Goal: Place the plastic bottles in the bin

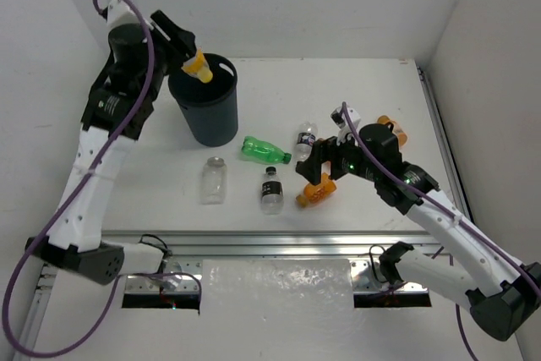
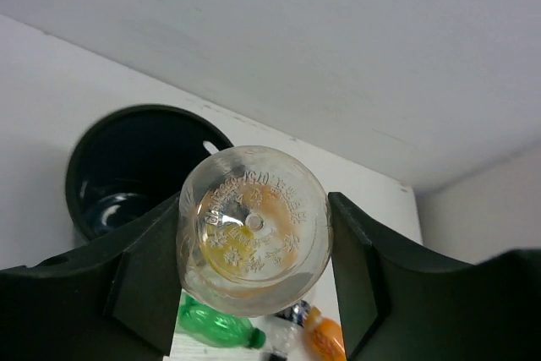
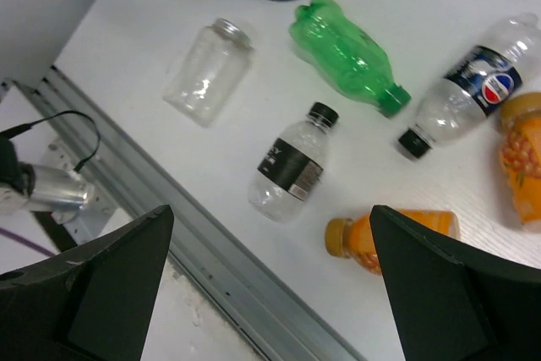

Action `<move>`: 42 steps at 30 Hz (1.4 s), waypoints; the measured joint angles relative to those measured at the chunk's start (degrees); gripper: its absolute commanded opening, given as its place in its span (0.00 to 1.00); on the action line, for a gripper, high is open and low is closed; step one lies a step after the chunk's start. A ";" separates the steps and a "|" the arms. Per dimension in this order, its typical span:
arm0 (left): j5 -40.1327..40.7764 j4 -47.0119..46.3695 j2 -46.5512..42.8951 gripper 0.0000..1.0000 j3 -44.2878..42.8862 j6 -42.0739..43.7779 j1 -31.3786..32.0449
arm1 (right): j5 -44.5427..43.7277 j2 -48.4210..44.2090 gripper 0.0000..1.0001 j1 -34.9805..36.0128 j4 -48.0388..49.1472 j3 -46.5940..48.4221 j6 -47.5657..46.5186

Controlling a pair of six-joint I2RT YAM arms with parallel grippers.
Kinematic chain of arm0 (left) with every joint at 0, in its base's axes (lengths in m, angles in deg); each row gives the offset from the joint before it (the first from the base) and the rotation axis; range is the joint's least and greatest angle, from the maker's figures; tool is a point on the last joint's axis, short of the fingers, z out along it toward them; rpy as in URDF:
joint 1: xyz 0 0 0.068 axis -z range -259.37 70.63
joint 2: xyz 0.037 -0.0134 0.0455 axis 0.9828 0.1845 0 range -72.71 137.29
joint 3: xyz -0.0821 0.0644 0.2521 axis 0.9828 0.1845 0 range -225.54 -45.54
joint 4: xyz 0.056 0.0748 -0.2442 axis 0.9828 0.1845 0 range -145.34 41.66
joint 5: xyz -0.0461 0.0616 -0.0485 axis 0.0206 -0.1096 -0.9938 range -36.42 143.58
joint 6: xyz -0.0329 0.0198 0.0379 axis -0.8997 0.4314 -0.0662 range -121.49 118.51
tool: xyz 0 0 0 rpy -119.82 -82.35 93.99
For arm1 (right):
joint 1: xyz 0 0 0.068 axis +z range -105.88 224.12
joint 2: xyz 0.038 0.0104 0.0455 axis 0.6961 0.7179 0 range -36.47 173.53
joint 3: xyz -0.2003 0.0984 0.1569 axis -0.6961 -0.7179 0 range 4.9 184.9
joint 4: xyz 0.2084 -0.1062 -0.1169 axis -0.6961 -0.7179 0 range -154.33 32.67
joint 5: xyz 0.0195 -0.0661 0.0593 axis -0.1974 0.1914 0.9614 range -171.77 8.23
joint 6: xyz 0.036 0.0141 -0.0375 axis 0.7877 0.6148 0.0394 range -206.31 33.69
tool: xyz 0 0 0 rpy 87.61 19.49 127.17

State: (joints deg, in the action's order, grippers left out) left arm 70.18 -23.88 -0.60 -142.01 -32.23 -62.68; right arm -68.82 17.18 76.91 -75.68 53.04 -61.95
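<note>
Left claw (image 1: 191, 57) clamps an orange bottle (image 1: 200, 67) over the bin's (image 1: 205, 120) opening; dropped there, it should land inside. Right claw (image 1: 318, 173) gapes wide.

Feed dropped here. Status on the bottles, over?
Left jaws shut on orange plastic bottle above round dark plastic bin. Right jaws open over lying orange bottle. Nothing blocking.

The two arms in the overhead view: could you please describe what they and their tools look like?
The left arm and right arm have white links, black joints and black bases, with a purple cable running along each. The left tool and right tool each end in two broad, matt black fingers.
</note>
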 measured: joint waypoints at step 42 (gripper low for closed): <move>-7.39 5.70 -8.00 1.00 28.37 9.09 -9.22 | -44.48 35.39 0.72 12.61 -12.83 -1.31 56.59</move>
State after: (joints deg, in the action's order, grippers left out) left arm 62.79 -18.17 -8.60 -113.64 -23.14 -71.90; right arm -113.30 52.57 89.52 -88.51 51.73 -5.36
